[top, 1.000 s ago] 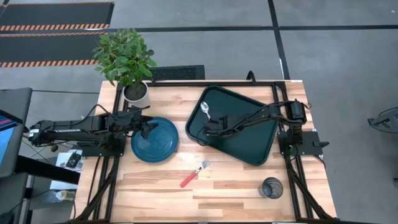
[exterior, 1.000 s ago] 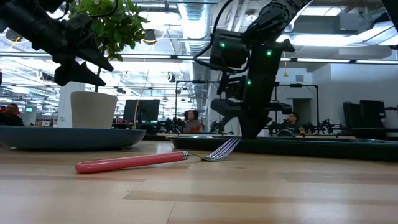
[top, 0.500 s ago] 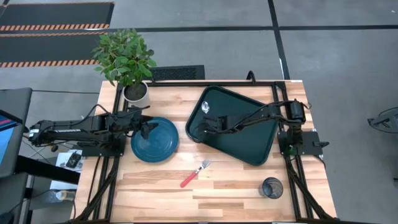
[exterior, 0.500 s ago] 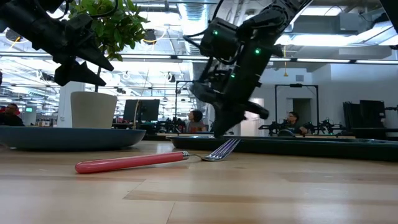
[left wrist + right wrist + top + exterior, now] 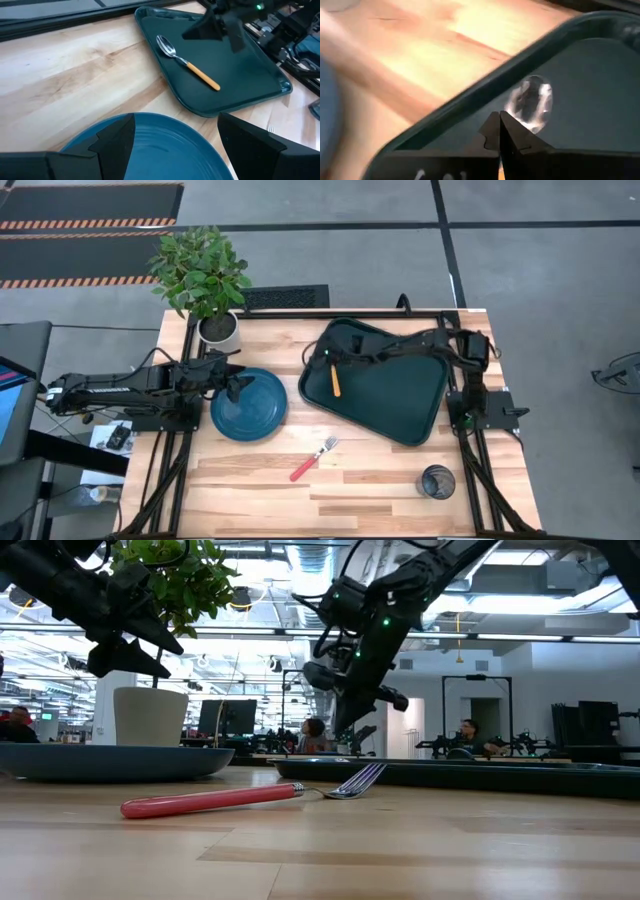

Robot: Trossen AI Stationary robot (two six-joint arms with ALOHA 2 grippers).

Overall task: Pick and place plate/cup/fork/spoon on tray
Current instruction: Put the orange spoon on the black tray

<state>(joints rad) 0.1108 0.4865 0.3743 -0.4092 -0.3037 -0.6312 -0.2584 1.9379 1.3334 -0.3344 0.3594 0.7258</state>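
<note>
The orange-handled spoon (image 5: pixel 336 380) lies flat on the dark tray (image 5: pixel 400 395) near its left end; it also shows in the left wrist view (image 5: pixel 189 64). My right gripper (image 5: pixel 334 354) is shut and hovers above the spoon's bowl (image 5: pixel 532 102), clear of it. My left gripper (image 5: pixel 175 147) is open and hovers over the left part of the teal plate (image 5: pixel 255 412), which rests flat on the table. The red-handled fork (image 5: pixel 313 459) lies on the table in front of the tray. The dark cup (image 5: pixel 436 481) stands near the table's near right corner.
A white plant pot (image 5: pixel 219 329) with a leafy plant stands at the table's far left, behind the plate. Bare wood lies between the plate, the fork and the cup. People sit in the room beyond the table.
My right gripper has risen off the tray and gone toward the table's far edge, uncovering the spoon's orange handle. The spoon lies where it was on the tray.
</note>
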